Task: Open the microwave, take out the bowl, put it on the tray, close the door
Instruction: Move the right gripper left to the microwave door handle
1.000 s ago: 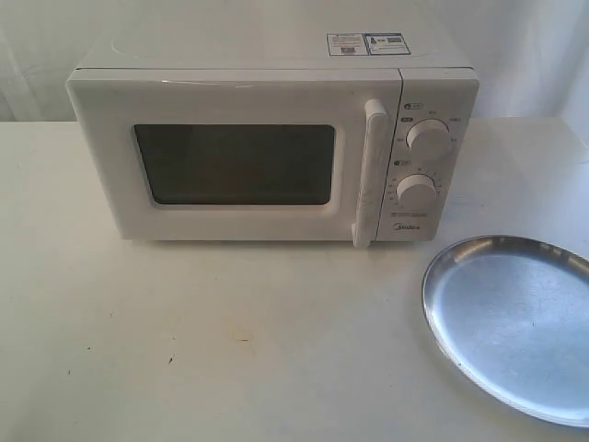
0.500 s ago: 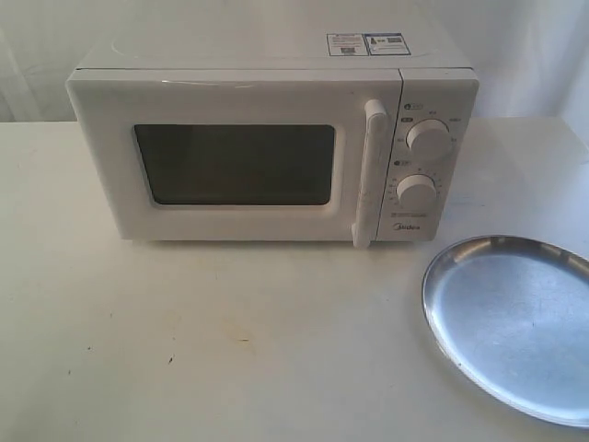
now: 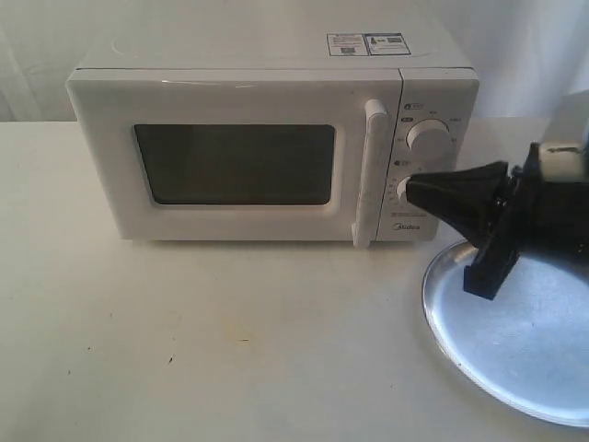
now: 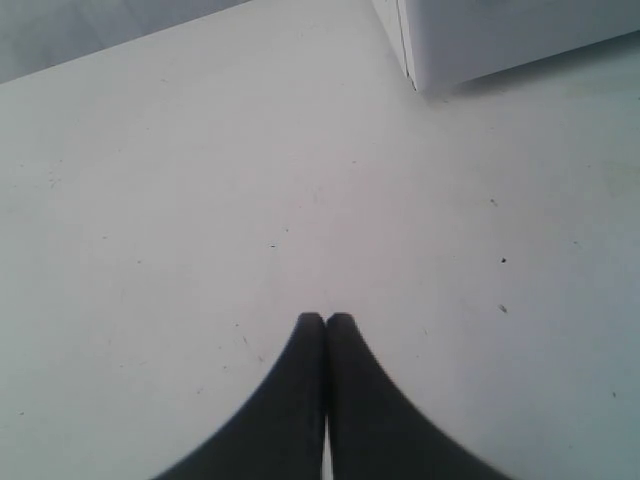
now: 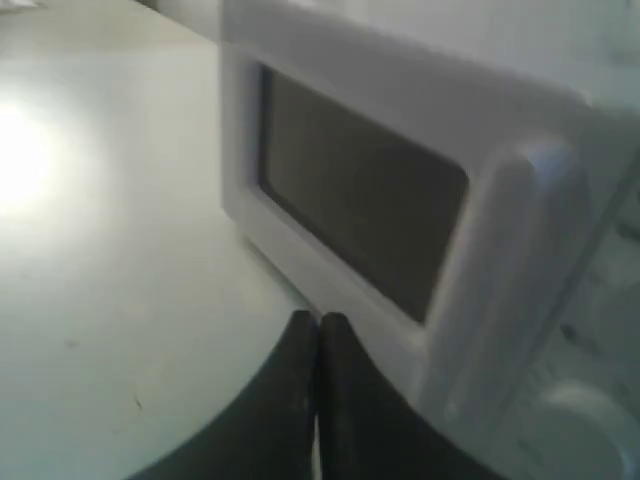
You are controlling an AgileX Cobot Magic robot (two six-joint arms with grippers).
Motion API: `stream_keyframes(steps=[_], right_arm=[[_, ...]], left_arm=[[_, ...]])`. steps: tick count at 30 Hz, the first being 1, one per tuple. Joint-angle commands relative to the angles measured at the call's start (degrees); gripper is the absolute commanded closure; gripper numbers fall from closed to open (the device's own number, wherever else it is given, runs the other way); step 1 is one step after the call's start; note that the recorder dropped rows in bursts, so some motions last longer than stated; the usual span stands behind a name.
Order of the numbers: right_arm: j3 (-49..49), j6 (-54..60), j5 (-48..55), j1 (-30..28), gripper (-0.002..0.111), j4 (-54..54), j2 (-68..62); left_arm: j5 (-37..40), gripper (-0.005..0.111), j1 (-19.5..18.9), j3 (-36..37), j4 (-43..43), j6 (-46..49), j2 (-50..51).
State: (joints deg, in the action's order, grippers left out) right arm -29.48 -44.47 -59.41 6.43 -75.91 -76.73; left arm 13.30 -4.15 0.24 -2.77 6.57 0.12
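Note:
The white microwave [image 3: 267, 147] stands at the back of the table with its door [image 3: 230, 161] closed; the dark window and vertical handle [image 3: 368, 175] face me. The bowl is hidden from view. The silver tray [image 3: 515, 341] lies at the right front. My right gripper [image 3: 411, 191] is shut and empty, pointing left in front of the lower knob, just right of the handle. In the right wrist view the right gripper [image 5: 320, 320] sits before the door [image 5: 350, 190] and handle [image 5: 500, 270]. My left gripper [image 4: 325, 320] is shut and empty above bare table, outside the exterior view.
Two round knobs [image 3: 426, 136] sit on the microwave's right panel. A corner of the microwave [image 4: 480, 40] shows in the left wrist view. The right arm's black body [image 3: 543, 216] hangs over the tray's far edge. White table [image 3: 230, 341] spreads in front.
The right arm has come into the exterior view from the right and now reaches toward the microwave's lower knob. Microwave and tray have not moved.

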Motion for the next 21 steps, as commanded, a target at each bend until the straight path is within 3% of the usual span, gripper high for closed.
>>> stream_keyframes(steps=[1,5,7,13,15,21], right_arm=[[-0.1,2.6,7.5,-0.2,0.108,6.9,-8.4],[-0.1,11.9,3.4,-0.2,0.104,11.3,-13.4],[-0.1,17.3,3.4,-0.2,0.095,12.5,-14.8],[-0.1,25.5,-6.8,-0.2,0.045,16.9,-18.3],[-0.8,26.6,-8.9,-0.2,0.033,17.9,-19.3],[-3.9,26.7,-7.4,-0.2,0.037,19.2,-23.0]], left_arm=[[0.1,0.107,0.2,-0.2,0.2,-0.3,-0.1],[0.1,0.107,0.2,-0.2,0.2,-0.3,-0.1],[0.1,0.107,0.2,-0.2,0.2,-0.3,-0.1],[0.1,0.107,0.2,-0.2,0.2,-0.3,-0.1],[0.1,0.107,0.2,-0.2,0.2,-0.3,-0.1],[0.1,0.107,0.2,-0.2,0.2,-0.3,-0.1]])
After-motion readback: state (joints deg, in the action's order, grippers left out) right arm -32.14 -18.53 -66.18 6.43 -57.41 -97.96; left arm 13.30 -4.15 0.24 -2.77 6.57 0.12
